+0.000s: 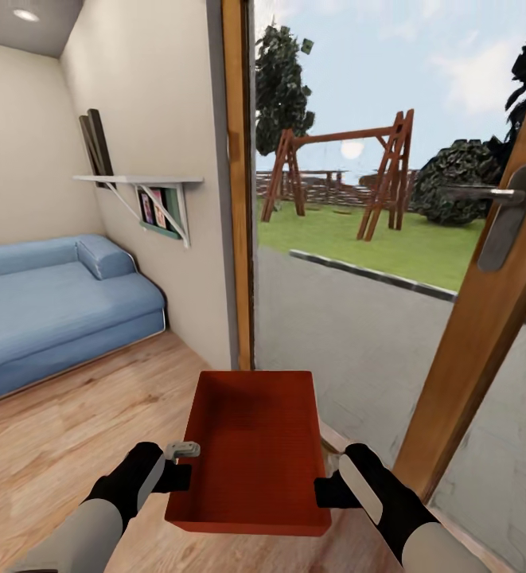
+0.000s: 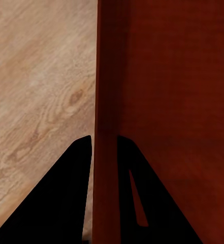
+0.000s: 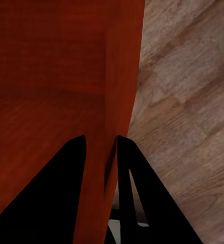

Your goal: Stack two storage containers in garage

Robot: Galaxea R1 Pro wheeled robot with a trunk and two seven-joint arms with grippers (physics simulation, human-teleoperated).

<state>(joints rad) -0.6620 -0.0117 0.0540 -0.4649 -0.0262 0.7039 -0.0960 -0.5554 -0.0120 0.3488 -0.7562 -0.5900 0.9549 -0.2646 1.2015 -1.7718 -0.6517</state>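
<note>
Wood-plank living room floor underfoot, blue sofa far left, wood-framed glass door right, its pane opening onto paving and a lawn with a swing set. Dead ahead and low, one red-orange storage container, carried clear of the floor, long axis running near to far, open top up and empty. Flanked evenly: left end effector at the left long wall, right end effector at the right long wall, neither nearer. Seen from each wrist, thin wall pinched between dark fingers, jaws closed down to wall thickness. Probably mid-transport, garage not in sight.
</note>
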